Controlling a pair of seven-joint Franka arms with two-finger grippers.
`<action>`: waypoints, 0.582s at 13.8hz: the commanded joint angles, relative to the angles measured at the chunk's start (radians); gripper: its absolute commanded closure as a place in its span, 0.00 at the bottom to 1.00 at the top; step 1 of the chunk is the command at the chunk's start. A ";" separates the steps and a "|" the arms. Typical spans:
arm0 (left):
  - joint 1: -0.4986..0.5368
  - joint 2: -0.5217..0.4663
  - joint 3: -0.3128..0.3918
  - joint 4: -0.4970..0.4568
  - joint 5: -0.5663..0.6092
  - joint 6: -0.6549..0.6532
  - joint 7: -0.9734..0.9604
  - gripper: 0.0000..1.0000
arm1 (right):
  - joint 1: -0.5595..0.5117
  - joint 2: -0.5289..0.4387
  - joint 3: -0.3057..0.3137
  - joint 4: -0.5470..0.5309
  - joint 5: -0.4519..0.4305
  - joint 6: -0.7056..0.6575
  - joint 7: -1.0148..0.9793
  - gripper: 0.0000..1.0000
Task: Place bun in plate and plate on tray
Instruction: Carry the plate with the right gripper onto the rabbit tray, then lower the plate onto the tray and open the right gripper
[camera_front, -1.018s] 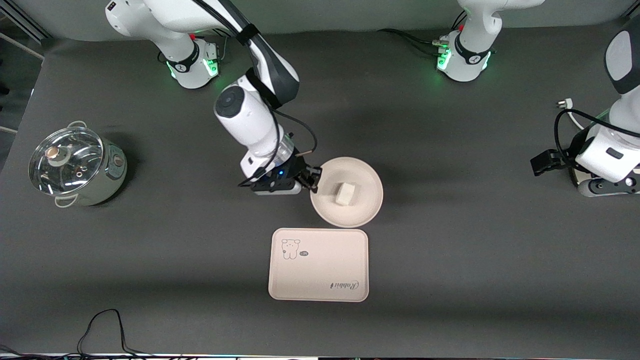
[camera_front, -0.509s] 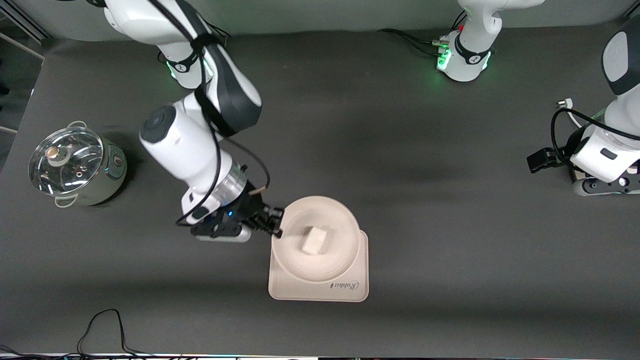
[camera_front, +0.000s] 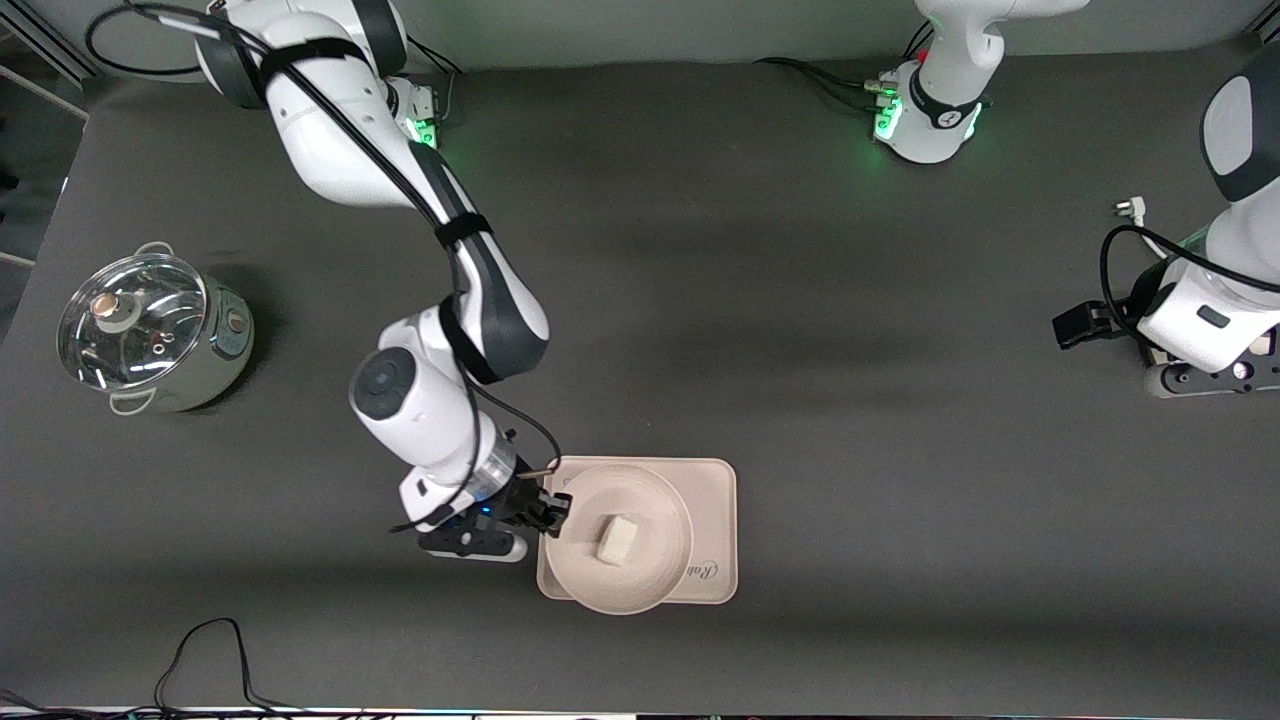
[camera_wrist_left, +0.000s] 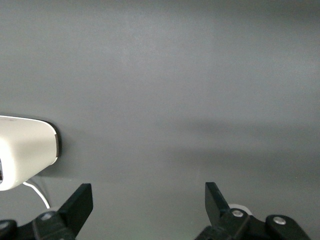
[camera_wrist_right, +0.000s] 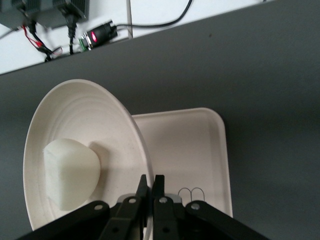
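Spanning my view, dark grey matte table (camera_front: 800, 350); right gripper (camera_front: 556, 512) pinches smooth round cream plate (camera_front: 640, 580) with off-white bun (camera_front: 618, 538) over rectangular cream tray (camera_front: 715, 500); left gripper (camera_wrist_left: 149, 200) waits, jaws wide.

Robotics lab bench, my two fixed bases (camera_front: 925, 110) on a dark mat (camera_front: 800, 300), loose cables (camera_front: 200, 650), electronics (camera_wrist_right: 97, 35) beside it

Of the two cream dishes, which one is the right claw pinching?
The round plate, the one carrying the bun. The right claw is shut on its rim, while the rectangular tray lies beneath it, ungripped.
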 joint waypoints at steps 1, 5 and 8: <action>0.011 0.013 -0.008 0.027 0.003 -0.027 0.014 0.00 | -0.027 0.092 0.052 0.072 0.024 0.052 -0.010 1.00; 0.009 0.013 -0.007 0.025 0.003 -0.027 0.014 0.00 | -0.031 0.135 0.080 0.072 0.024 0.102 -0.002 1.00; 0.009 0.015 -0.007 0.025 0.003 -0.027 0.016 0.00 | -0.031 0.153 0.080 0.072 0.024 0.123 -0.002 1.00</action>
